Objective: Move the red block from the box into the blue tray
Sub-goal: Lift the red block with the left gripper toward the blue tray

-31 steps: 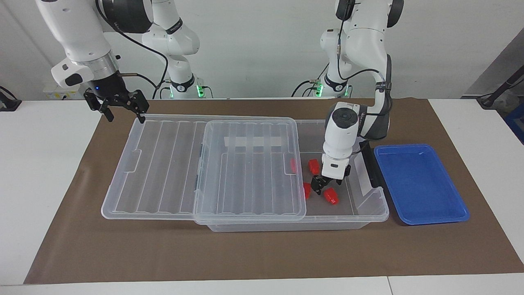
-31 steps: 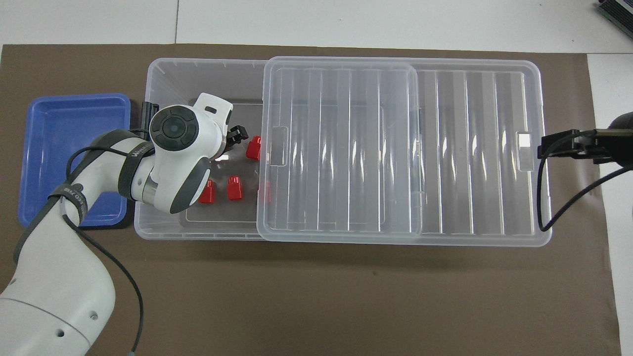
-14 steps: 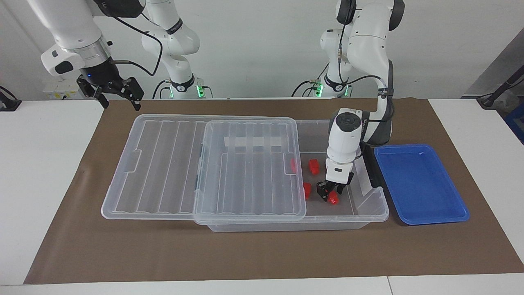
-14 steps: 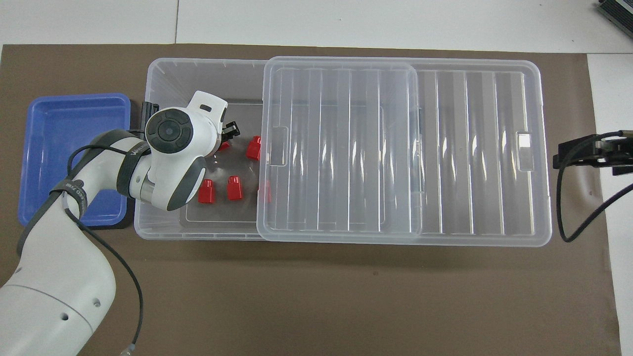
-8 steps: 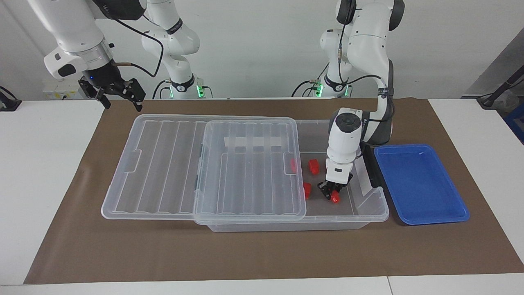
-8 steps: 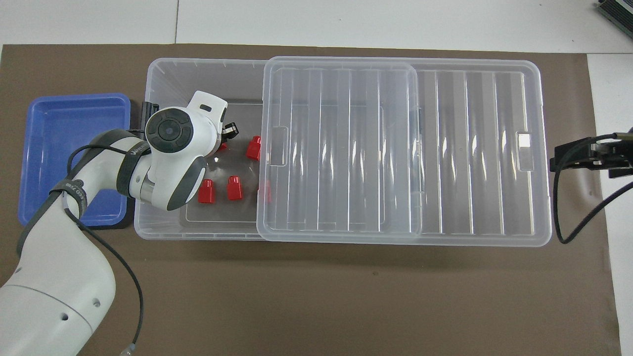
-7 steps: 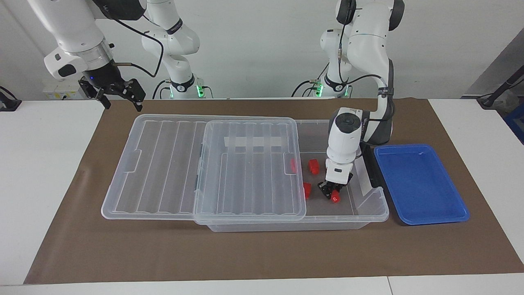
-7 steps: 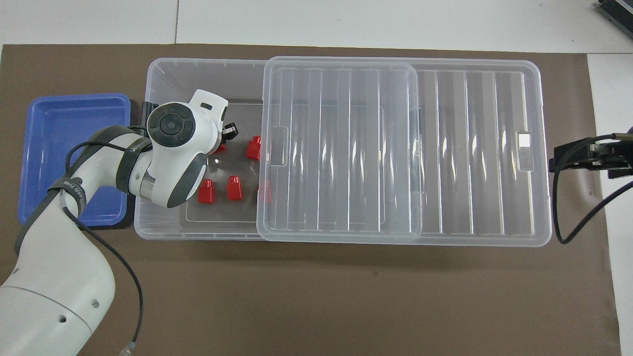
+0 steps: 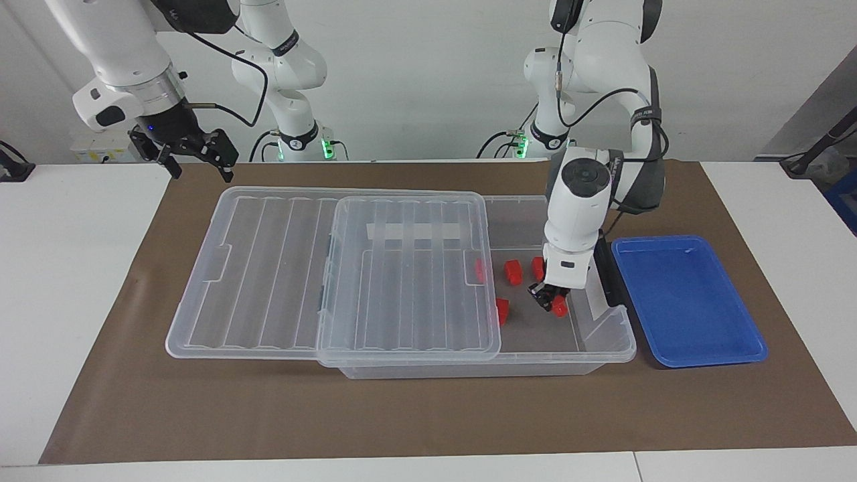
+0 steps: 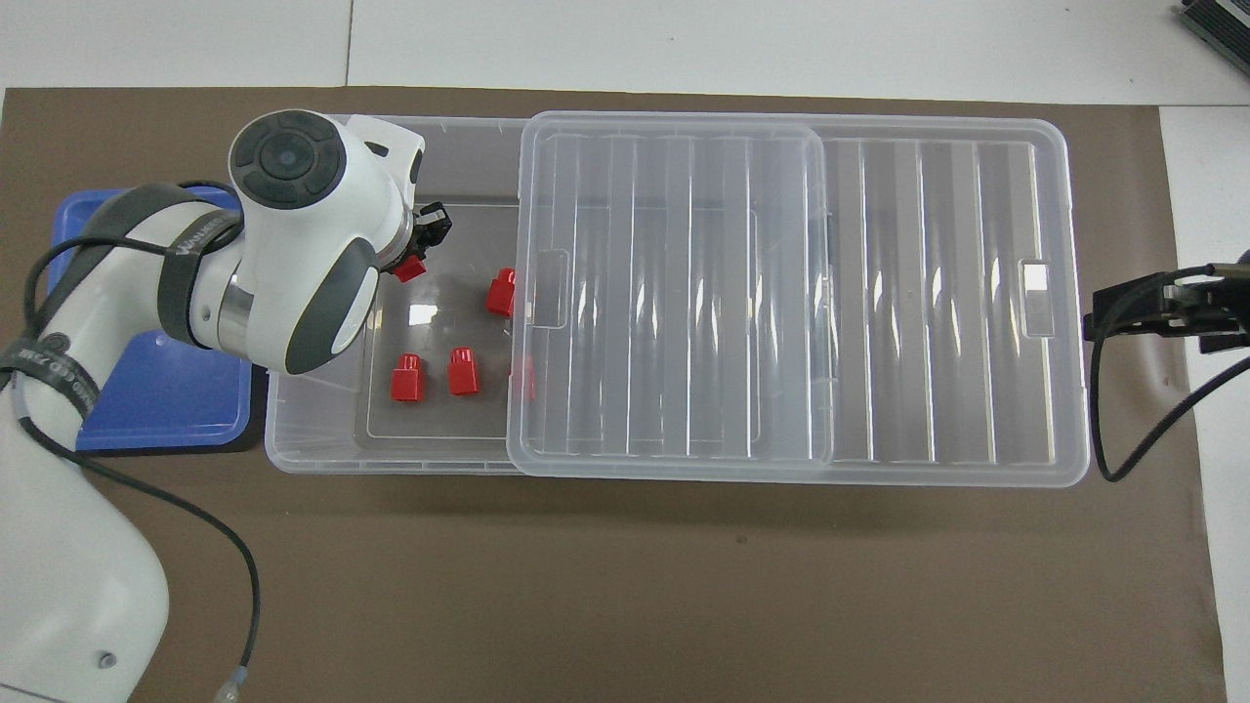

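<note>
Box (image 9: 606,348): lid (image 9: 335,268) slid toward the right arm's end; four loose blocks (image 9: 513,271) inside.
Left gripper (image 9: 550,300): clamped on the red block (image 9: 558,306), over the box's open end.
Blue tray (image 9: 696,358): at 3 o'clock of the box in the facing view, nothing in it.
Right gripper (image 9: 195,159): fingers spread, holding nothing, waiting at the lid's 10 o'clock.

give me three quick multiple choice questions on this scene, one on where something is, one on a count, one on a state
1. Where is the blue tray?
A. on the lid
B. beside the box, at the left arm's end of the table
C. inside the box

2. How many red blocks lie loose in the box, not counting the held one?
A. one
B. four
C. seven

3. What is the left gripper doing?
A. gripping a red block above the box floor
B. hanging open over the tray
C. pressing on the lid

Answers:
1 B: the tray sits on the mat against the box's end.
2 B: four loose blocks show in the overhead view, one under the lid edge.
3 A: its fingers are shut on the block.
</note>
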Tool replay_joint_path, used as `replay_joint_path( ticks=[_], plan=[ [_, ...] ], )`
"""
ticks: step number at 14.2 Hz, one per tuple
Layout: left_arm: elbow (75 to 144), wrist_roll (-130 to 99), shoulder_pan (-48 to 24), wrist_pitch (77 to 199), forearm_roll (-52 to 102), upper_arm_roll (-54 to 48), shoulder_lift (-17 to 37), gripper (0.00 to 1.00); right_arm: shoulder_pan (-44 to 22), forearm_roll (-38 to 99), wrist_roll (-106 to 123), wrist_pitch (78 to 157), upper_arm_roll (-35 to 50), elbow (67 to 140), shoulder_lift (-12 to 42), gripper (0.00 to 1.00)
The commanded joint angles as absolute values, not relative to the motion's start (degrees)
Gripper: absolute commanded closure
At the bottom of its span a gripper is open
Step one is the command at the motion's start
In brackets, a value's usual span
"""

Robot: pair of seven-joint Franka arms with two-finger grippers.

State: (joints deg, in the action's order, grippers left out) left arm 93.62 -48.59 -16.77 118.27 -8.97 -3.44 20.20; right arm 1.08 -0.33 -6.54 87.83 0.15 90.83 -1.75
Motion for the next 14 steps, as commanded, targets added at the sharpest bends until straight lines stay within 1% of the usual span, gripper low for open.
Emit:
replay_joint_path(
  ticks=[1, 3, 5, 7, 8, 9, 10, 11, 12, 14],
  plan=[
    [92.3, -48.4, -16.4, 110.2, -7.6, -3.3, 15.9, 1.00, 0.7, -0.4, -7.6, 88.3, -0.1, 91.6, -2.2, 0.00],
    [87.0, -45.4, -14.7, 102.1, -6.2, -3.7, 15.7, 1.00, 0.6, -1.0, -7.4, 89.6, -0.1, 91.6, -2.2, 0.00],
    [81.4, -38.4, -12.2, 92.2, -4.0, -3.3, 15.8, 1.00, 0.6, -1.0, -7.4, 89.1, -0.1, 91.6, -2.2, 0.00],
    [78.5, -29.3, -7.9, 87.0, -3.3, -3.0, 15.6, 1.00, 0.6, -1.0, -7.4, 89.3, -0.1, 91.6, -2.2, 0.00],
    [78.6, -24.0, -5.3, 86.7, -3.3, -3.0, 14.4, 1.00, 0.6, -1.0, -7.3, 89.6, -0.1, 91.7, -2.2, 0.06],
    [78.7, -17.7, -3.0, 86.8, -3.3, -2.9, 13.5, 1.00, 0.7, -1.0, -7.2, 89.8, -0.1, 91.7, -1.9, 0.20],
    [78.9, -11.0, -0.5, 87.4, -3.3, -2.7, 13.3, 1.00, 0.8, -0.9, -7.2, 90.0, -0.2, 91.7, -1.7, 0.46],
    [79.7, -4.6, 2.2, 88.5, -3.2, -2.9, 12.7, 1.00, 1.0, -0.8, -7.2, 90.4, -0.3, 91.8, -1.6, 0.99],
    [81.5, -0.8, 4.5, 90.3, -3.2, -2.9, 12.1, 1.00, 1.0, -0.8, -7.1, 91.7, -0.6, 92.9, -1.6, 1.00],
    [86.0, 2.1, 6.1, 95.9, -3.3, -2.9, 10.4, 1.00, 1.2, -0.7, -7.1, 96.5, -1.6, 96.5, -2.0, 1.00]
  ],
)
